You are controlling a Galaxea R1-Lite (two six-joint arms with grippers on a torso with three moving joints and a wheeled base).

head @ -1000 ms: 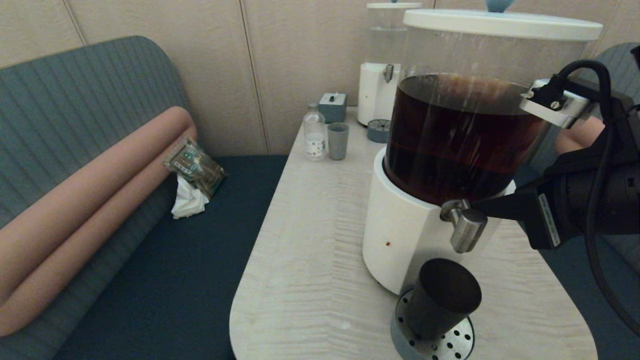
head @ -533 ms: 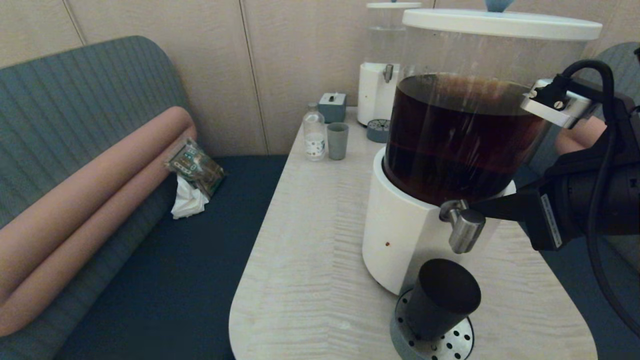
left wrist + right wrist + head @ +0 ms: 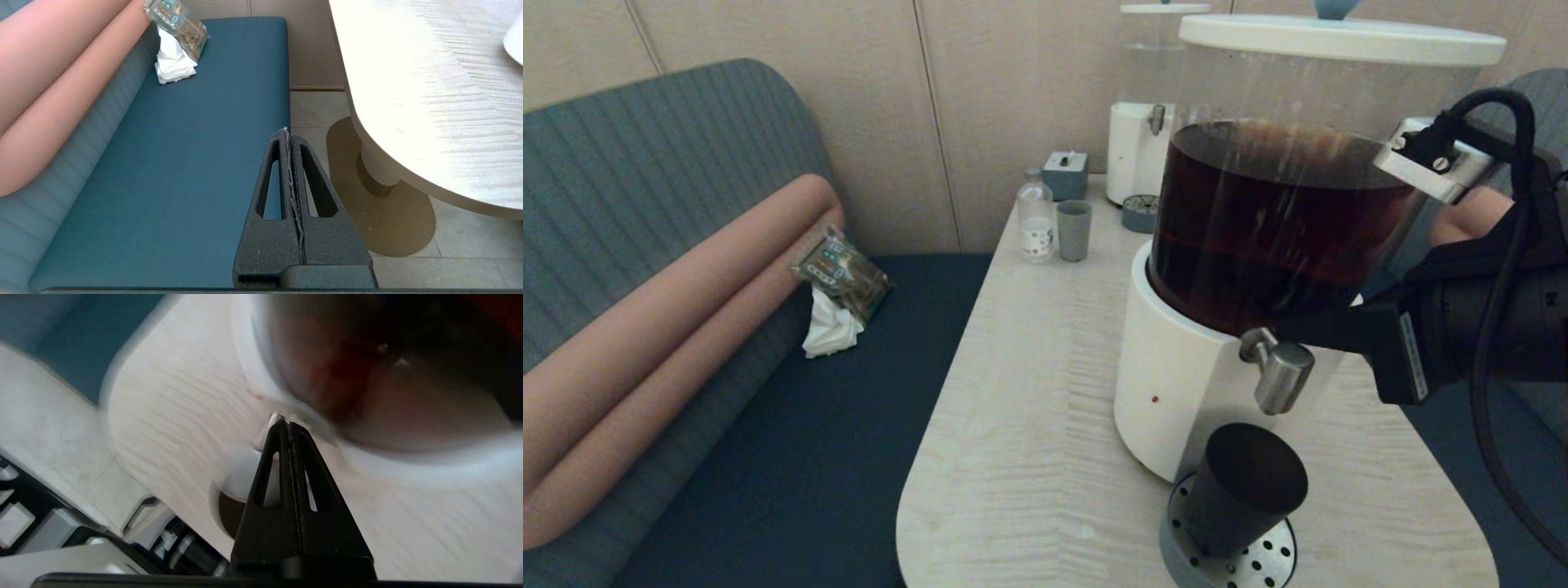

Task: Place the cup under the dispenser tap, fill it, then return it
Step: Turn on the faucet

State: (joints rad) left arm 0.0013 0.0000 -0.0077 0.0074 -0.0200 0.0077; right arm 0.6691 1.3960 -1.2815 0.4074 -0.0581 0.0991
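Cup under the tap, lever being addressed

The cup (image 3: 1245, 488) is seen on the drip tray (image 3: 1278, 559), below the right gripper (image 3: 1286, 329), whose pressed-together fingers meet the tap (image 3: 1278, 371). Once filled it is judged heavier and spill-prone, smooth-walled; it is best gripped mid-wall. The left gripper (image 3: 289, 136), fingers together, is parked.

Beige panelled wall (image 3: 866, 98), teal bench (image 3: 792, 441)

The matte black-brown tapered cup (image 3: 1241, 488) stands upright on a perforated steel drip tray below the chunky brushed-steel cylindrical tap (image 3: 1278, 374), which juts from the dispenser just beside the closed right hand (image 3: 1286, 333) tip.
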